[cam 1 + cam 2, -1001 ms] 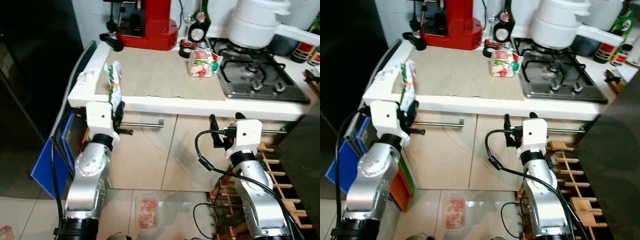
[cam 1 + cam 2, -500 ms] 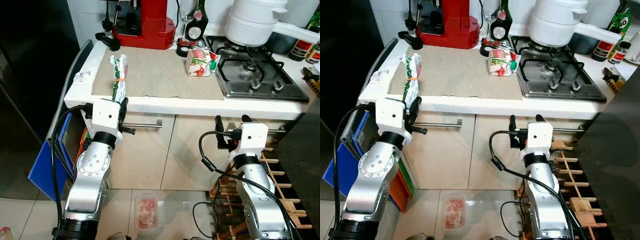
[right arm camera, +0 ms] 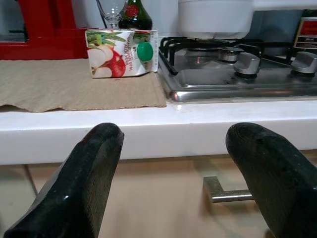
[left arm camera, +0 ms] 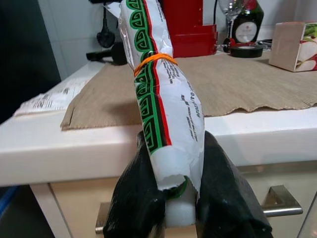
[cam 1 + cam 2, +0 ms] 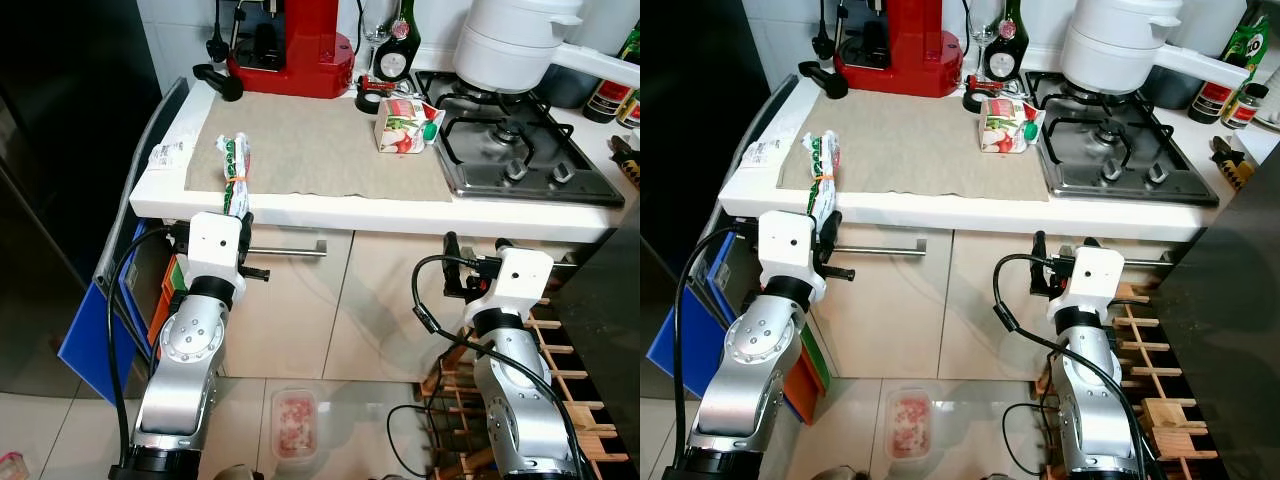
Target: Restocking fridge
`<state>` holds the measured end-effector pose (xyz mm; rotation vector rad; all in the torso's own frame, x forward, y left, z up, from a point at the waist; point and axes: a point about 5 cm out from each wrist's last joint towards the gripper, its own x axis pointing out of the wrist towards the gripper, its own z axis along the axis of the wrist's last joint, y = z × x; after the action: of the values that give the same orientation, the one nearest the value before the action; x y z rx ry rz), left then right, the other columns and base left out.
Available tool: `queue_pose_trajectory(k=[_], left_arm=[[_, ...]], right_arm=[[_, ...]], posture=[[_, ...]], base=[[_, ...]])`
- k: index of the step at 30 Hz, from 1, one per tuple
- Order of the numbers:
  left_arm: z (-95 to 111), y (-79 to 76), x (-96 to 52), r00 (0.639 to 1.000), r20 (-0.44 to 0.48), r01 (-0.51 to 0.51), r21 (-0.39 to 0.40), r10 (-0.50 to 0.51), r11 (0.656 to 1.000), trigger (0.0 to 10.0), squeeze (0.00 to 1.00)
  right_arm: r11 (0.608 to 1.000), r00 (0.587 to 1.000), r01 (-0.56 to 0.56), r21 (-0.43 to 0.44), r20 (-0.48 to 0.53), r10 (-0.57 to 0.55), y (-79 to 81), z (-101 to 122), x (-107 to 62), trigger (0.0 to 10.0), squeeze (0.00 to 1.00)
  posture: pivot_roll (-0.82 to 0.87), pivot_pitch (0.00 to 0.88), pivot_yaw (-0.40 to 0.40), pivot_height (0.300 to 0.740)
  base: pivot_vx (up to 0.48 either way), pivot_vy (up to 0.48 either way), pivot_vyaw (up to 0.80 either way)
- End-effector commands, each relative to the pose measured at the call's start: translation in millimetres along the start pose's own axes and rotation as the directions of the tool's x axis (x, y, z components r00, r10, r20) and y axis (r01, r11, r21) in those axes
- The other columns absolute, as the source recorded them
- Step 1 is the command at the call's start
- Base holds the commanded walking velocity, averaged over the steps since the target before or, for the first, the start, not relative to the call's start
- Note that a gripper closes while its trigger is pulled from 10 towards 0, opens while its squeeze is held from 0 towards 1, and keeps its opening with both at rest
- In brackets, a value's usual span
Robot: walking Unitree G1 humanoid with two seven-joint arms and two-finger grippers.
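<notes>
White-green packet [image 4: 166, 104], orange band, clenched in our left hand [image 4: 181, 198] at tabletop [image 5: 300, 205] edge, leaning over mat [image 5: 330, 150]. Our right hand [image 3: 185, 173] spread, grasping nothing, below tabletop front. Carton [image 5: 403, 124] on mat beside hob [image 5: 520, 160].
</notes>
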<state>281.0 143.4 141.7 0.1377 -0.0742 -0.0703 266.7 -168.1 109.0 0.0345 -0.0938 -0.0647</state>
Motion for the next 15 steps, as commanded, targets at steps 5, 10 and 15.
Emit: queue_pose_trajectory(k=[5,10,15], left_arm=[[0.4,-5.5,5.8,1.000,-0.007,0.015,-0.015,-0.015,1.000,10.0,0.00],[1.9,-5.9,8.7,1.000,-0.003,0.012,-0.021,-0.012,1.000,10.0,0.00],[3.6,-5.8,11.3,1.000,0.005,0.014,-0.024,-0.014,1.000,10.0,0.00]], right_arm=[[0.999,1.000,-0.030,-0.014,0.009,0.030,5.1,2.6,5.5,10.0,0.27],[0.999,0.999,-0.038,-0.022,0.010,0.038,5.7,2.9,7.3,10.0,0.27],[0.999,0.999,-0.037,-0.024,0.011,0.038,6.6,2.8,9.4,10.0,0.27]], posture=[[0.05,0.000,-0.031,0.740],[0.05,0.000,-0.027,0.740],[0.04,0.000,-0.026,0.740]], base=[[-0.121,0.000,0.00],[-0.307,0.000,0.00],[-0.307,0.000,0.00]])
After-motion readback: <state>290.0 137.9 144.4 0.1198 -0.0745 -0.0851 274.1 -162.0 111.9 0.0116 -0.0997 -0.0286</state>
